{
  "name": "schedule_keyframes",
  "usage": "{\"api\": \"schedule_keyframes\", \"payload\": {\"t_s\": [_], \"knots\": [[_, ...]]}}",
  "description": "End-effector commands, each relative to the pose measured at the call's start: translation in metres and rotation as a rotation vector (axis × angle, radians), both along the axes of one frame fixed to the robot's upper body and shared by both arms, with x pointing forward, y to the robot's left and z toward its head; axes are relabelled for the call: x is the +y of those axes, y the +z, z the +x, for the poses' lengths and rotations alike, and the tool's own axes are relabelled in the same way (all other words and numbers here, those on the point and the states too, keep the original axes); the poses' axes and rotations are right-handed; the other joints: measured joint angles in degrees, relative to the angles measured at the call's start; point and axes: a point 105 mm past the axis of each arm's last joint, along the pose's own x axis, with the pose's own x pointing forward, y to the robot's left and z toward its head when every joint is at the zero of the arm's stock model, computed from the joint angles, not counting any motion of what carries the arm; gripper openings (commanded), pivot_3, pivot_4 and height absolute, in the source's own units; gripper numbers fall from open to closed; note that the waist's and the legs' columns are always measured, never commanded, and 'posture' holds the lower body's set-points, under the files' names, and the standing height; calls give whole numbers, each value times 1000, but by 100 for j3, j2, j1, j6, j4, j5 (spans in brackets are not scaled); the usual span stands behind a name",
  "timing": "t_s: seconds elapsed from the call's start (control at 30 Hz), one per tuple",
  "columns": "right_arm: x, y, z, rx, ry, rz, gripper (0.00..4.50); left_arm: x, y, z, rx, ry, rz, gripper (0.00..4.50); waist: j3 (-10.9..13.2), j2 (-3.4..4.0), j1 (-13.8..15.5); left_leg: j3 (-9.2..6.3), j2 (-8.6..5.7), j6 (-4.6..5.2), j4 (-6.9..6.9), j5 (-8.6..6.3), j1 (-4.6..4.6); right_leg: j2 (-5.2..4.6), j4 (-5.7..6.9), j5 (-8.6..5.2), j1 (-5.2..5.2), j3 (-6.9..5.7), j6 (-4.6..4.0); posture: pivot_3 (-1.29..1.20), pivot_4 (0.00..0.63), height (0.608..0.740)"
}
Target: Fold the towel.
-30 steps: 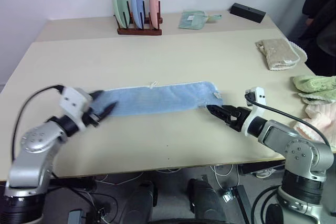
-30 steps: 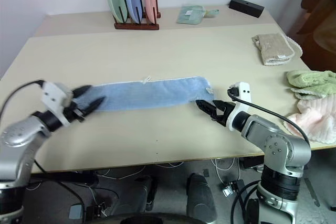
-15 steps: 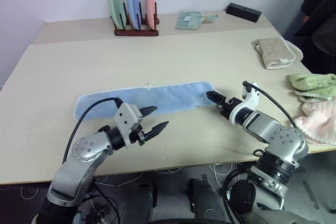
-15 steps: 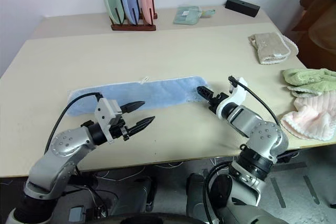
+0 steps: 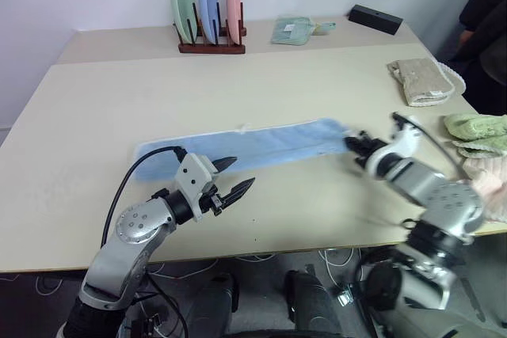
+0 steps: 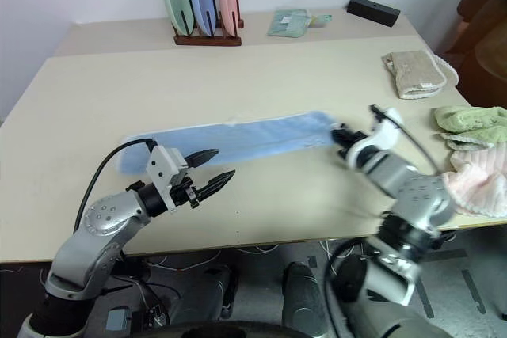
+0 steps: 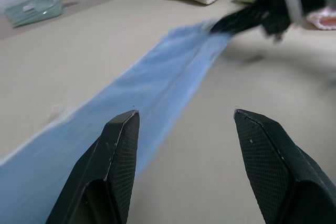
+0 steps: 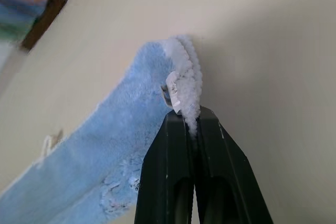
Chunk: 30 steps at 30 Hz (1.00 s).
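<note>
Beige cloth (image 5: 424,81), green towel (image 5: 475,132) beside, probably clear.

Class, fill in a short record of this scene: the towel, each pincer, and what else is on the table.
towel: light blue towel, long strip flat on the table
right pincer: shut on the towel's end
left pincer: open, holds nothing, beside the towel
others: plate rack, beige cloth, green towel, black box
</note>
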Motion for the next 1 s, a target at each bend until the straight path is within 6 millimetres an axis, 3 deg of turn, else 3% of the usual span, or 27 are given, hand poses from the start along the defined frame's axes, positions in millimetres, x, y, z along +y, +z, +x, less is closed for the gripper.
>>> {"api": "schedule_keyframes", "payload": {"t_s": [0.03, 0.13, 0.3, 0.4, 0.5, 0.6, 0.73, 0.93, 0.97, 1.0], "knots": [[-10, 25, -1, -88, 28, -94, 28, -6, 7, 1, -41, -26, -7, 2937, -1, 3, -38, 0, 3, 0, -2, 0, 1, 2, -1, 0, 0, 0, 0, 0, 150, 740], [2, 38, 0, -133, 141, -252, 28, -9, 5, 4, -49, -40, 7, 2937, -2, 5, -75, 14, 13, 6, -5, -3, 8, 9, 0, 0, 0, 2, 0, 0, 150, 740], [67, 51, -10, -273, 538, -599, 28, -8, 6, 6, -59, -35, 13, 2937, -2, 7, -65, 16, 15, 10, -3, -6, 7, 11, -4, -1, 0, 4, 1, 0, 150, 740], [99, 47, -16, -324, 707, -668, 28, -9, 7, 5, -59, -32, 13, 2937, -1, 3, -20, 16, 16, 10, 2, -6, 4, 10, -8, -1, 0, 4, 2, 0, 150, 740], [132, 26, -17, -313, 847, -735, 28, -9, 7, 5, -59, -25, 9, 2937, 0, 1, 1, 15, 15, 10, 7, -6, -1, 10, -12, -1, 1, 4, 2, 0, 150, 740], [144, 4, -9, -276, 872, -783, 28, -9, 7, 5, -60, -14, 5, 2937, 0, 0, 5, 13, 15, 9, 6, -6, -1, 9, -13, -1, 1, 3, 2, 0, 150, 740], [151, -10, -10, -268, 915, -816, 28, -7, 8, 4, -60, 2, 2, 2937, 0, -1, 12, 12, 12, 9, 7, -6, -3, 5, -15, -1, 0, 4, 2, 0, 150, 740], [156, -3, -12, -307, 924, -770, 28, -6, 6, 4, -56, 5, 9, 2937, 0, -1, 4, 10, 12, 9, 4, -6, -2, 6, -16, -1, 0, 3, 2, 0, 150, 740], [156, 0, -14, -318, 932, -748, 605, -6, 6, 4, -56, 5, 8, 2937, 0, -1, 5, 10, 12, 9, 4, -6, -2, 6, -16, -1, 0, 3, 2, 0, 150, 740], [157, 6, -19, -347, 953, -722, 894, -7, 7, 4, -56, 5, 8, 2937, 0, -1, 7, 10, 12, 9, 4, -6, -2, 6, -16, -1, 0, 3, 2, 0, 150, 740]]}}
